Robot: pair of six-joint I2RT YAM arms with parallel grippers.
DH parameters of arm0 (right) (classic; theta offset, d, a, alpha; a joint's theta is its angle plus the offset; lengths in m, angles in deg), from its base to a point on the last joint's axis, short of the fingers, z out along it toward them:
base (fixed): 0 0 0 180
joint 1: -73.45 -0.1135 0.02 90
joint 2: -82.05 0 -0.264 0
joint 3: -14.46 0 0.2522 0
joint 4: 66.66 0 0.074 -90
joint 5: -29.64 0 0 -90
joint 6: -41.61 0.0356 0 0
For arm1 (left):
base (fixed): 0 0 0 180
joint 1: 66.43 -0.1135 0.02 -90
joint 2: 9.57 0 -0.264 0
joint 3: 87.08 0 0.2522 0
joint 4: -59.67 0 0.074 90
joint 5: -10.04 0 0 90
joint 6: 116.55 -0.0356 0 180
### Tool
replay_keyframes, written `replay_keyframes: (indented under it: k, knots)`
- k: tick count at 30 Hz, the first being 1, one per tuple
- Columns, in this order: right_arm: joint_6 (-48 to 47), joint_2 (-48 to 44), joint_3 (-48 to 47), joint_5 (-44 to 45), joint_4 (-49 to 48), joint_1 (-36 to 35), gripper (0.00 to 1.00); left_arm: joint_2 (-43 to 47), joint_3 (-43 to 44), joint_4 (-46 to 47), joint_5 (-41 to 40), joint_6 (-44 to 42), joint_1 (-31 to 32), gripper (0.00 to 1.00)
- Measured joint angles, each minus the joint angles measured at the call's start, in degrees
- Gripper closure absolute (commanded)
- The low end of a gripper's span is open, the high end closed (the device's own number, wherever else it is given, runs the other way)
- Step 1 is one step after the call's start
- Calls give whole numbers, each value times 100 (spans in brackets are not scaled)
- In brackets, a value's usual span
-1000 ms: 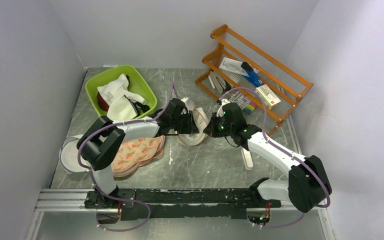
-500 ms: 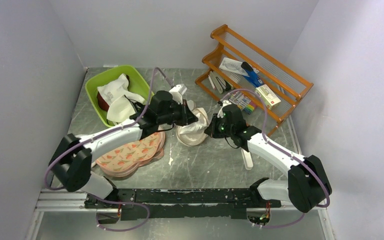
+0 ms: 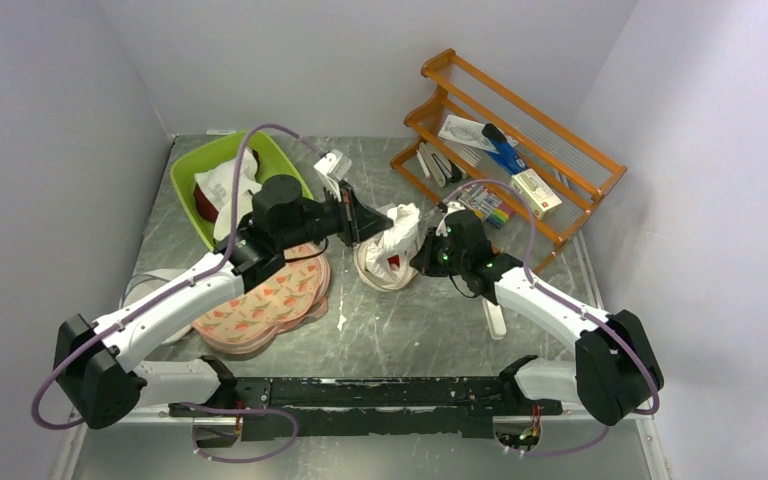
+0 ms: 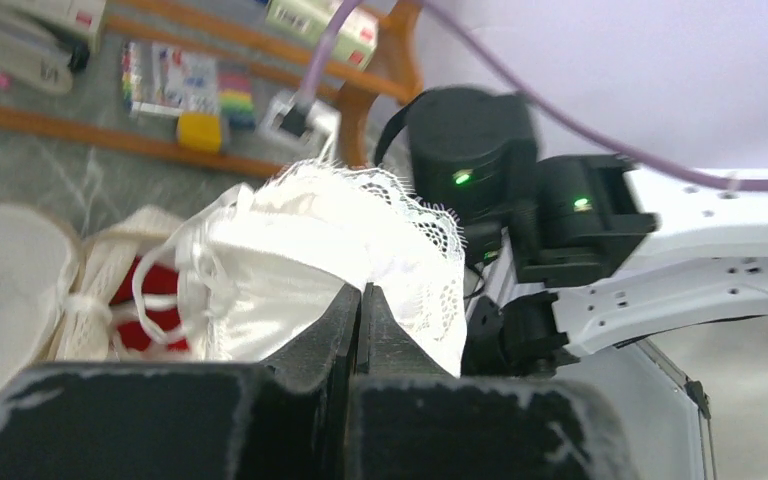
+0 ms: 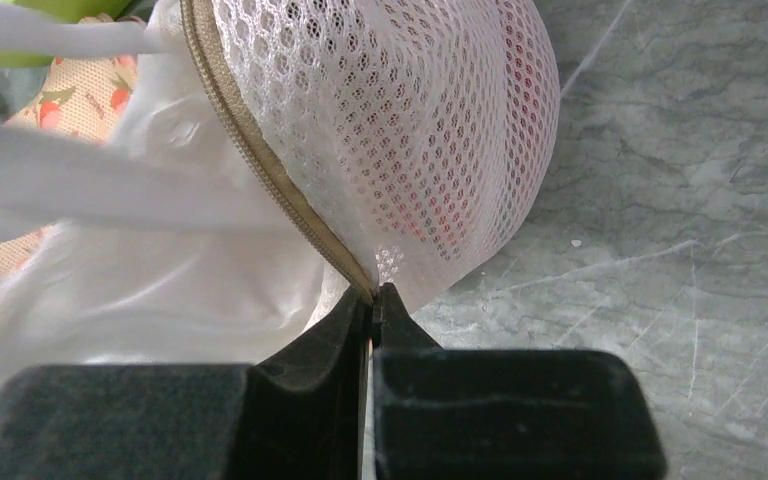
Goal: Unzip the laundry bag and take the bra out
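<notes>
The laundry bag [image 3: 385,268], a white mesh drum with a beige zipper rim [image 5: 260,160], lies open at mid-table. My right gripper [image 3: 422,258] is shut on its zipper edge [image 5: 372,295]. My left gripper [image 3: 365,225] is shut on a white lace garment [image 4: 360,230] and holds it lifted above the bag's mouth. The red bra [image 4: 155,295] shows inside the bag below that garment. In the right wrist view the bra [image 5: 438,215] shows red through the mesh. Its straps are hidden.
A green basin [image 3: 185,175] with garments stands at the back left. An orange wooden rack [image 3: 560,170] with small items fills the back right. Fruit-printed peach pads [image 3: 260,305] lie under my left arm, with a plain white round bag [image 3: 140,288] further left.
My left gripper has shut on the white lace garment and drawn it up out of the bag. The left arm's elbow has swung left. The right gripper has held still.
</notes>
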Motion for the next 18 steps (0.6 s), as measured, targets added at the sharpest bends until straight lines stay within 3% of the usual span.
replay_keyframes:
  k: [13,18]
  knots:
    - [4,0,50,7,-28,0,100,116,1460,223,555,-299,0,93]
    - [4,0,52,-9,-35,0,100,-2,2253,-11,422,-573,0,93]
